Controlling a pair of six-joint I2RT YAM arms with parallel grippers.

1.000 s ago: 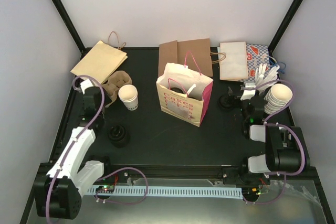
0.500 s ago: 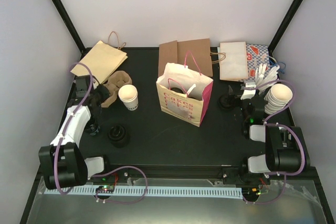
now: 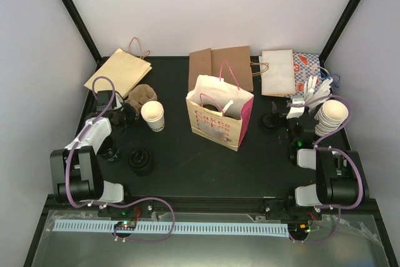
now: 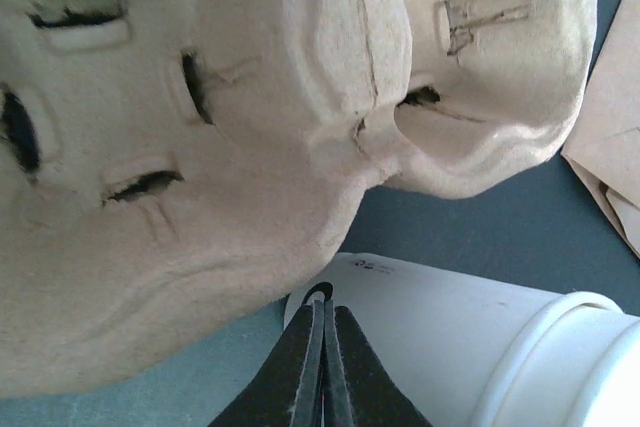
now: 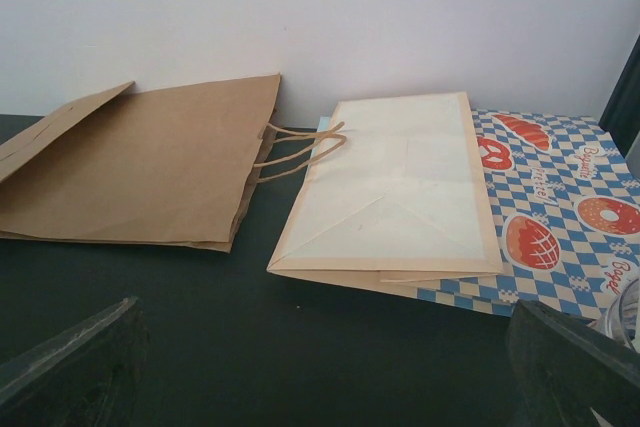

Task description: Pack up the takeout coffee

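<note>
1. Flat brown bag (image 3: 119, 72) lies at the far-left back of the tabletop (image 3: 187, 161). The corner of a brown bag in the back row shows at the right edge of the left wrist view (image 4: 612, 152).
2. Left pincer (image 3: 127, 115) is low at the left side, between the carrier (image 3: 141, 97) and the cup (image 3: 152, 115). Its fingers (image 4: 300, 367) are pressed together and grip nothing.
3. Carrier: moulded pulp, overlapping the flat bag's near corner. It fills the upper part of the left wrist view (image 4: 200, 147).
4. Cup: upright on the tabletop, just right of the carrier and left of the standing bag, not in any bag. In the left wrist view (image 4: 480, 332) the pincer tips (image 4: 322, 302) sit at its lower side wall. Can't tell whether they touch it.
5. Black lids (image 3: 140, 161) are stacked in front of the cup, apart from it.
6. Standing bag (image 3: 219, 114) is centre, white with a pink side, mouth open.
7. Back row, all lying flat: brown bags (image 3: 219, 67) (image 5: 140, 172), cream bag (image 3: 277, 72) (image 5: 395, 192), blue checked bag (image 3: 307, 68) (image 5: 550, 207) partly under the cream one.
8. Right pincer (image 3: 294, 109) (image 5: 322, 312) is spread wide, empty, facing the back row.
9. Cup stack (image 3: 331, 117) is far right, beside the right arm.
</note>
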